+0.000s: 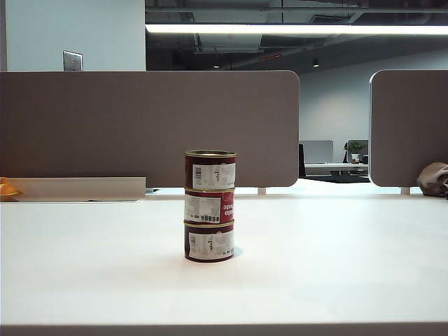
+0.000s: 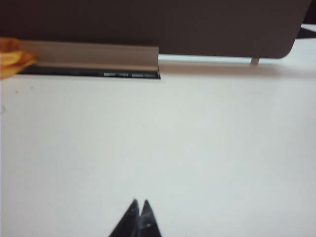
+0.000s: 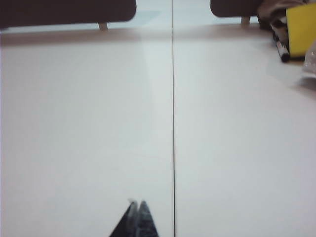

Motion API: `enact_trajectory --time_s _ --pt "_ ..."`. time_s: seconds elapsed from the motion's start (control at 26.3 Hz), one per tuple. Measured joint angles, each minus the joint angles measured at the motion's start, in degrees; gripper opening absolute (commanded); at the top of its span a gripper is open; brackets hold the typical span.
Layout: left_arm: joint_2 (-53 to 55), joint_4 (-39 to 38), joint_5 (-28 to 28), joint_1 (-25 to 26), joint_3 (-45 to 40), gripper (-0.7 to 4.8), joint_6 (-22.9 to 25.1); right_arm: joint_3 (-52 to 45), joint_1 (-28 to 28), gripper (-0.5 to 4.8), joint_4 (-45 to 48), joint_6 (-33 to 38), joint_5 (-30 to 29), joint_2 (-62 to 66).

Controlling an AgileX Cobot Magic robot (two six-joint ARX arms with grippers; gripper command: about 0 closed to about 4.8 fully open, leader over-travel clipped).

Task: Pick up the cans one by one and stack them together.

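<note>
Exterior view showed the 3 squat round cans [image 1: 209,206], gold-lidded with maroon sides and white printed labels, standing in 1 upright column at the middle of the white tabletop [image 1: 336,266], each tin resting squarely on the one below. Neither arm appeared in that view, so both hands were well apart from the column. The left gripper [image 2: 138,206] hung over bare table, its dark fingertips pressed together and empty; beyond it lay a grey partition panel [image 2: 148,24] and a low pale ledge [image 2: 89,54] at the far side. The right gripper [image 3: 137,206] was likewise pinched closed on nothing, beside a thin dark seam [image 3: 173,123] in the table, with a yellow box [image 3: 301,29] at the far right. No can showed in either wrist view, so which arm was nearer could not be told. Judged from the column, the stacking looked complete, its long axis vertical.
</note>
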Motion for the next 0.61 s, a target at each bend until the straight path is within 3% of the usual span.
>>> enact_trajectory --time_s 0.23,0.61 --pt "0.15 0.48 0.09 0.02 -6.05 -0.05 -0.02 0.02 -0.33 -0.01 -0.63 0.0 0.02 -0.02" --pt "-0.02 2.34 0.07 0.0 -6.62 -0.05 0.02 -0.26 -0.33 -0.01 0.22 0.0 0.0 -0.02"
